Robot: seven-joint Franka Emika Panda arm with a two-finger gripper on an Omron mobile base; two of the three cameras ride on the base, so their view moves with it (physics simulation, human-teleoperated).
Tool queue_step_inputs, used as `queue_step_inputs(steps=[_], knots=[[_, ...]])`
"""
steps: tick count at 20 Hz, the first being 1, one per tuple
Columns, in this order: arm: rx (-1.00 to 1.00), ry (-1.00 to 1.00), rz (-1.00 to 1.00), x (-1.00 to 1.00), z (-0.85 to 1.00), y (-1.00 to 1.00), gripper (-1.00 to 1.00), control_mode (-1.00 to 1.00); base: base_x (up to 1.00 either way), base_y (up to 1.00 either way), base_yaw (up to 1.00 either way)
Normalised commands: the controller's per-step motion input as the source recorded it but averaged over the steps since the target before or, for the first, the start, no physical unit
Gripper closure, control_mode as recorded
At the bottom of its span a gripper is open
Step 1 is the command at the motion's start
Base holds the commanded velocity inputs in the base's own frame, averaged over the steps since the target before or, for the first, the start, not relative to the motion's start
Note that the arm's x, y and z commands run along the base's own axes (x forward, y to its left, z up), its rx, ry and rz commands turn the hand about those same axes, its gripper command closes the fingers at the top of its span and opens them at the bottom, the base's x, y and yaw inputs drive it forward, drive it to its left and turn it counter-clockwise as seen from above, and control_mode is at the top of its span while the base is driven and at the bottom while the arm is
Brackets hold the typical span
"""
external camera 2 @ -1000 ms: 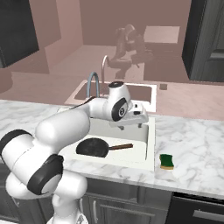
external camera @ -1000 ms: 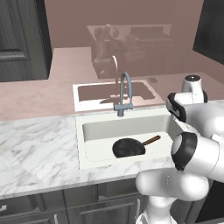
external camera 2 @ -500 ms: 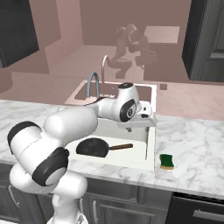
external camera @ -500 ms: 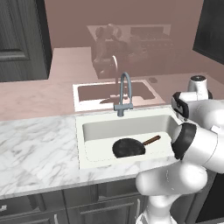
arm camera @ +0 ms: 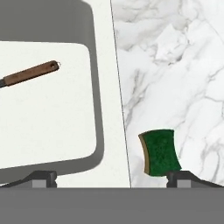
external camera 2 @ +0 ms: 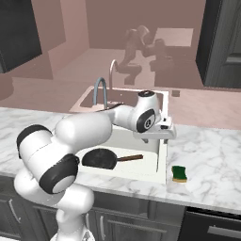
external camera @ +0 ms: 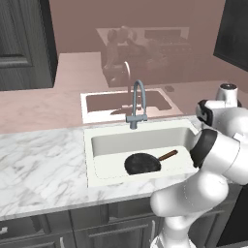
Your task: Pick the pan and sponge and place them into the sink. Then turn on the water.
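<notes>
The black pan (external camera: 143,163) lies on the floor of the white sink (external camera: 89,160), its brown handle (arm camera: 30,73) pointing to the right. On the marble counter just right of the sink rim (arm camera: 111,87) rests the sponge (external camera 2: 179,173), green side up (arm camera: 161,152). My gripper (external camera 2: 159,139) hangs over the sink's right rim, above and slightly behind the sponge. In the hand view its fingertips (arm camera: 41,178) stand far apart, open, with nothing between them. One tip is over the basin, the other beside the sponge. No water runs from the grey faucet (external camera: 137,104).
Marble counter (external camera: 43,164) stretches left of the sink and also right of it (external camera 2: 212,160). A pink mirrored wall rises behind the faucet. Dark cabinets stand at the upper left (external camera: 24,43) and below the counter.
The arm has swung to the right, carrying the gripper from over the basin to its right rim near the sponge. The pan and sponge have stayed where they were.
</notes>
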Motion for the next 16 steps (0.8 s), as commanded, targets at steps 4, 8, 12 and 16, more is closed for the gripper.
queue_step_inputs(steps=[4, 8, 12, 16], knots=[[0.02, 0.01, 0.00, 0.00, 0.00, -0.29, -1.00, -1.00, 0.00, 0.00, 0.00], [0.01, 0.01, 0.02, -0.06, -0.01, -0.26, -1.00, -1.00, 0.00, 0.00, 0.00], [0.00, 0.02, 0.03, -0.05, -0.03, -0.23, -1.00, -1.00, 0.00, 0.00, 0.00], [0.00, 0.03, 0.03, -0.12, -0.08, -0.12, -1.00, -1.00, 0.00, 0.00, 0.00]])
